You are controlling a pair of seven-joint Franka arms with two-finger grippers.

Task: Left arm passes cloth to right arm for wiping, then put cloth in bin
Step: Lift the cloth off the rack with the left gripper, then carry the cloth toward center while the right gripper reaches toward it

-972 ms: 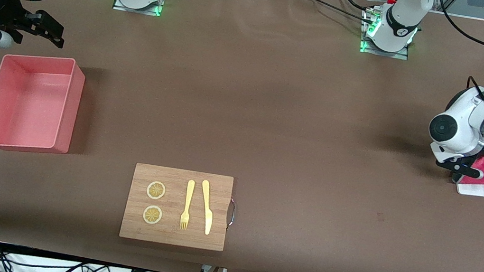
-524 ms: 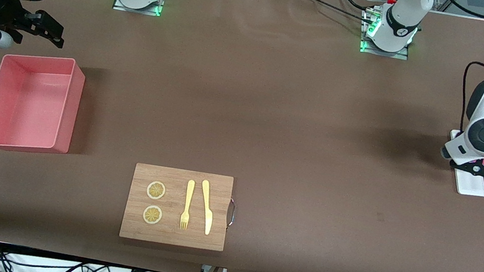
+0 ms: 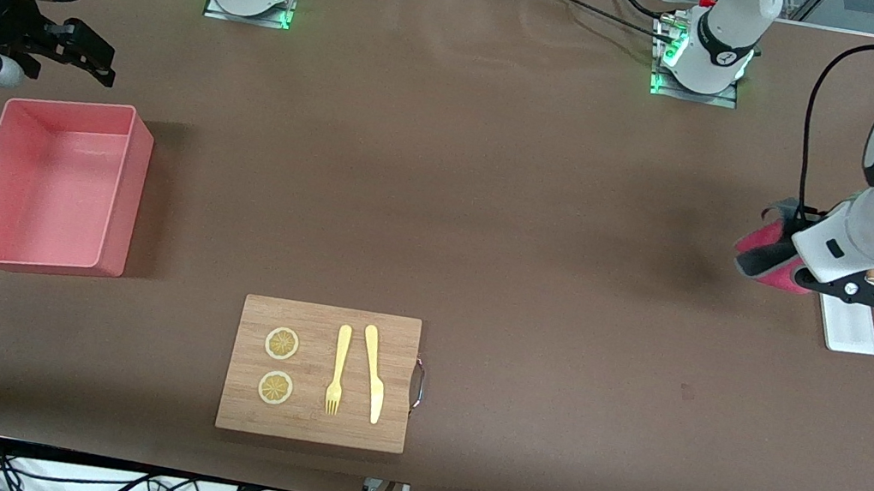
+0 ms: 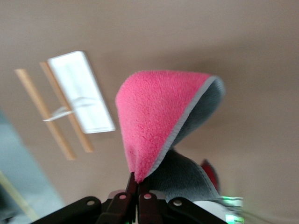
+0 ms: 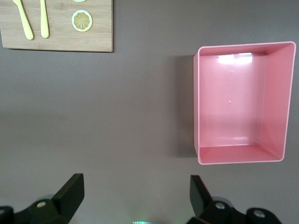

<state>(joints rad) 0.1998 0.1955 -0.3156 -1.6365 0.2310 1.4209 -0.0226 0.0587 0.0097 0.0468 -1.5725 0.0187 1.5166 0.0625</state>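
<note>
Moved: left gripper [image 4: 137,189] lifted cloth [image 4: 161,114] off white tray [image 3: 850,323].
Left jaws: clamped on cloth's corner, cloth at their 12 o'clock.
Right gripper [image 5: 135,198]: waited, jaws spread, over desk [image 3: 495,202] beside bin [image 3: 56,184].

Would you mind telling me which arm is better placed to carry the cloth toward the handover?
The left. Its tool is shut on the cloth, lifted over the table beside the white tray. The right tool waits open and empty above the table near the bin.

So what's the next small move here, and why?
Probably carry the cloth toward the table's middle for the handover. The left tool is shut on it in the air beside the white tray, while the right tool waits open near the bin.
</note>
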